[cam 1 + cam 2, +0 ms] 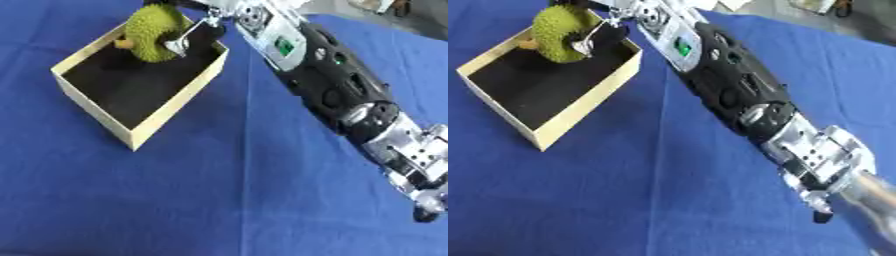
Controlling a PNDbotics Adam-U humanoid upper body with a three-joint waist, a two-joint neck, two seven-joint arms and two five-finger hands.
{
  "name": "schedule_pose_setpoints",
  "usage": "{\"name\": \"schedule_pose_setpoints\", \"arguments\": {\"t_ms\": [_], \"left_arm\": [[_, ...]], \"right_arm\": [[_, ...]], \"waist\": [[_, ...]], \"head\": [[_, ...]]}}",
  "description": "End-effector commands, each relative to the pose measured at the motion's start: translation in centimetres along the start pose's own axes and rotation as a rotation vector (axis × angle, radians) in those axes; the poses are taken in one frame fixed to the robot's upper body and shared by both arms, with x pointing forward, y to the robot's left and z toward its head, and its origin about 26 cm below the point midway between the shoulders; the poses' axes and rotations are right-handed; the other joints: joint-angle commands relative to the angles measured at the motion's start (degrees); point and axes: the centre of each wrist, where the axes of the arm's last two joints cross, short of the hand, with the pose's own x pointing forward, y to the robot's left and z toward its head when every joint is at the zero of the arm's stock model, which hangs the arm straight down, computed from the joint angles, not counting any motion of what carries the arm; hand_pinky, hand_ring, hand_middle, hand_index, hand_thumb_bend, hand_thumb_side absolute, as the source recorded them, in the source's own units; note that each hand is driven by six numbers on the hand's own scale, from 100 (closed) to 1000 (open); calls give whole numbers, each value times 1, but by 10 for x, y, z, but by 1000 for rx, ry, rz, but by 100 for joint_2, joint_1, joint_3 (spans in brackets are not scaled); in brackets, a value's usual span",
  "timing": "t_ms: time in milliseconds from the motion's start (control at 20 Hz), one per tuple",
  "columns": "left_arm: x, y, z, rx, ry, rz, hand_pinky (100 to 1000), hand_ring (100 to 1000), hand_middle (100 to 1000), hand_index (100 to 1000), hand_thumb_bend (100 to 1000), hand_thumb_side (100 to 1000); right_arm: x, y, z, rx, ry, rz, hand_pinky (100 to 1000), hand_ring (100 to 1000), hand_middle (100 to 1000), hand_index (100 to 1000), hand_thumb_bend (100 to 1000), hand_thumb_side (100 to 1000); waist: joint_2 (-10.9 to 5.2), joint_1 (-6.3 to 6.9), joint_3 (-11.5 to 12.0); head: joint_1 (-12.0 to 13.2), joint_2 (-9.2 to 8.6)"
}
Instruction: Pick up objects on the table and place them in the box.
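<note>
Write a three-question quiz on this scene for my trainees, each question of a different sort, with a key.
1. True or false: the spiky green fruit is lying on the blue cloth outside the box.
2. Which hand holds the fruit: A left, B right?
3. Fill in: the inside of the box is ____ in colour.

Key: 1 false, it is over the box's far end; 2 B; 3 black.
</note>
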Motion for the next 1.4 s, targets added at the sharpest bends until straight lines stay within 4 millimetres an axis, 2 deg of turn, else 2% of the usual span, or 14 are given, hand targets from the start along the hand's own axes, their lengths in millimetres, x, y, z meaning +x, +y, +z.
{"name": "schedule_pose_setpoints", "arguments": {"t_ms": [50, 150, 200, 300, 350, 450, 600, 900, 1150, 1250, 1400], "left_arm": [[6, -3, -7, -18, -32, 9, 654, 603, 518, 652, 100, 319], [6, -3, -7, -20, -32, 10, 654, 603, 518, 652, 100, 318], [6, -3, -7, -21, -32, 11, 654, 603, 518, 652, 100, 318], [6, -3, -6, -21, -31, 10, 654, 603, 518, 652, 100, 319], [6, -3, -6, -21, -30, 9, 654, 603, 518, 652, 100, 318], [6, -2, -6, -21, -30, 6, 655, 603, 518, 652, 100, 317], [6, -1, -5, -21, -28, -3, 655, 603, 518, 651, 100, 314], [5, 1, -3, -21, -22, -16, 655, 602, 517, 651, 100, 313], [5, 4, 0, -22, -9, -29, 655, 601, 516, 651, 100, 315], [5, 5, 1, -22, -7, -33, 655, 601, 516, 651, 100, 315], [5, 8, 3, -15, -1, -48, 655, 601, 516, 650, 100, 317]], "right_arm": [[-2, -17, 4, -8, -9, 24, 750, 689, 606, 741, 100, 100], [-3, -17, 4, 6, 1, 42, 772, 733, 674, 792, 107, 100], [-3, -16, 4, 16, 4, 54, 796, 772, 731, 840, 148, 158], [-2, -17, 4, 39, 6, 83, 831, 823, 797, 892, 183, 315], [-1, -18, 5, 43, 3, 95, 850, 846, 821, 910, 165, 449], [2, -24, 6, 31, -5, 113, 865, 860, 839, 923, 107, 571], [9, -34, 10, -5, -18, 130, 877, 869, 851, 939, 100, 612], [25, -56, 22, -97, -52, 120, 867, 854, 844, 936, 100, 546], [34, -82, 46, -239, -67, 77, 859, 840, 836, 930, 100, 441], [36, -93, 58, -311, -71, 52, 849, 825, 822, 918, 100, 345], [42, -112, 91, -457, -101, 12, 827, 803, 796, 895, 100, 202]], "waist": [[-112, 64, -2], [-112, 64, -1], [-112, 65, -1], [-112, 68, -10], [-113, 71, -17], [-112, 81, -33], [-118, 101, -67], [-136, 139, -138], [-158, 179, -233], [-164, 201, -270], [-185, 221, -360]], "head": [[-17, 41], [-19, 44], [-17, 45], [-11, 44], [-6, 44], [6, 44], [17, 57], [24, 74], [78, 98], [87, 113], [125, 152]]}}
